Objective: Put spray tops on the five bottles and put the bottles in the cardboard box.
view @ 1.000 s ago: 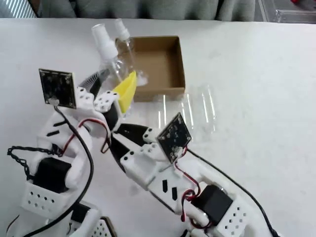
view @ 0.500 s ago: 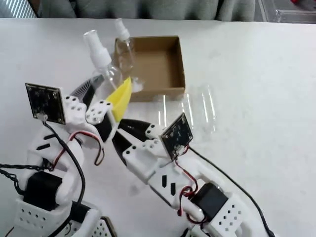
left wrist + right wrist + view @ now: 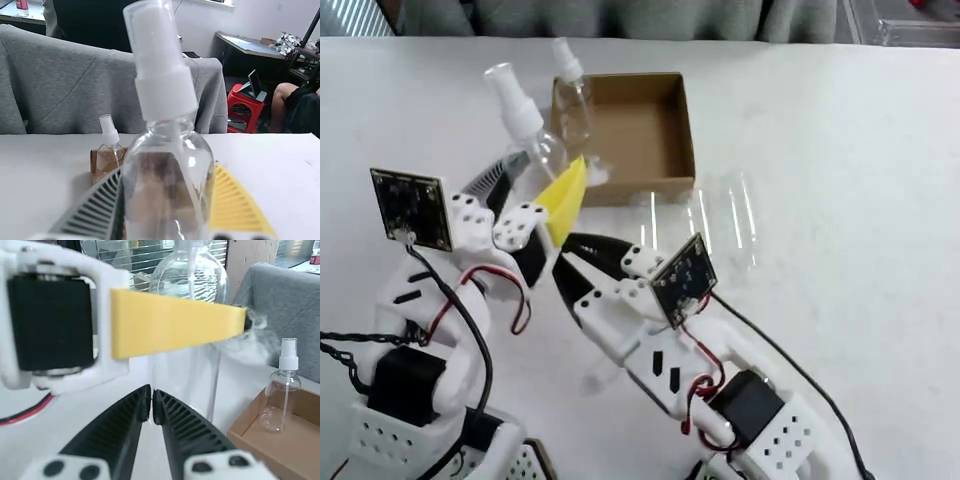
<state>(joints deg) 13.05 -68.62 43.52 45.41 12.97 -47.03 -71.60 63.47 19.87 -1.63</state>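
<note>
Cardboard box (image 3: 648, 132) floor free beside one upright bottle (image 3: 572, 98) in its corner

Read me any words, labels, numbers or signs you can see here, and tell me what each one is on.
No text here can be read.
Held spray bottle in the left gripper: clear, no label.
Boxed spray bottle: clear, no label.
Cardboard box: plain walls, no print.
Camera boards on the wrists: any markings are too small to read.

Clear bottle (image 3: 165, 185) base out of frame.
</note>
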